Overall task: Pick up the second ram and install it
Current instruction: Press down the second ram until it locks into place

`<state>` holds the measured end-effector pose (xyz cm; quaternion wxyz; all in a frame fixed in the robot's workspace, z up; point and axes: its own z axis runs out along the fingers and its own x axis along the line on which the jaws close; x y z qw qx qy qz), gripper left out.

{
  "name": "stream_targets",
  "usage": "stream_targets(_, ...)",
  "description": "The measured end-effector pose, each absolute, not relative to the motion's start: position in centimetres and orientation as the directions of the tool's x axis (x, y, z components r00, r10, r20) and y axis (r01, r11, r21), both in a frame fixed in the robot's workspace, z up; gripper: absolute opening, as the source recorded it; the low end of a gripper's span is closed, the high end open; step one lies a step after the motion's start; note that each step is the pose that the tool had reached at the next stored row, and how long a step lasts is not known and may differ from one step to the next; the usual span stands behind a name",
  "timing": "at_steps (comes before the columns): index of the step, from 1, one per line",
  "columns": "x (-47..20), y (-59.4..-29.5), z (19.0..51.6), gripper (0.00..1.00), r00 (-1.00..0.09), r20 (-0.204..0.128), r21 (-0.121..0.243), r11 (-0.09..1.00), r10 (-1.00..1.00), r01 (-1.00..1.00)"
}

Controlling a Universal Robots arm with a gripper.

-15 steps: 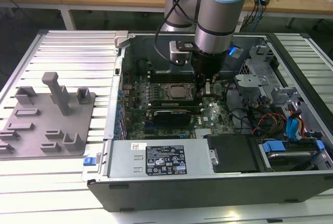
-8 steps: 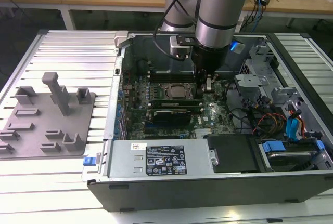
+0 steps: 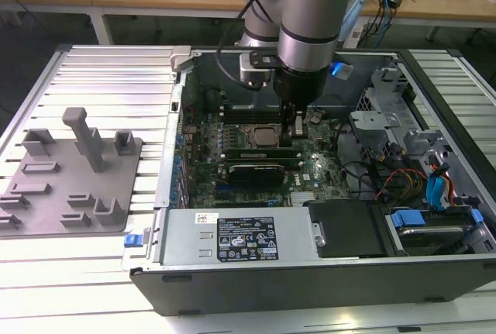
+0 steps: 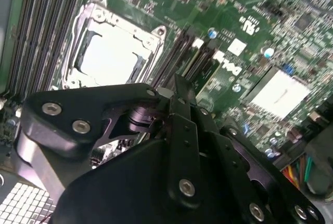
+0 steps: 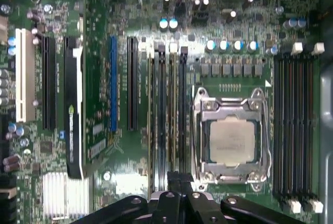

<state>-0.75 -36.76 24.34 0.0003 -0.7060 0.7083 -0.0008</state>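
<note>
One claw (image 3: 295, 127) is seen lowered inside one open computer case (image 3: 325, 272), just beside one CPU socket (image 5: 232, 140). One second ram (image 5: 171, 130) is seated upright in the slots beside that socket; the claw is shut.

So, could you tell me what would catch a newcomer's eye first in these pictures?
Probably the robot arm reaching down into the open computer case, its gripper low over the motherboard. Next, the shiny CPU socket beside the memory slots, and the grey holder tray at the exterior view's left.
</note>
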Motion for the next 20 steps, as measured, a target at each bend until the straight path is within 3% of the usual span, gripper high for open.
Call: stream_targets(20, -7.0, -36.9, 24.0, 0.08, -0.003, 0.001, -0.015, 0.003, -1.000, -1.000)
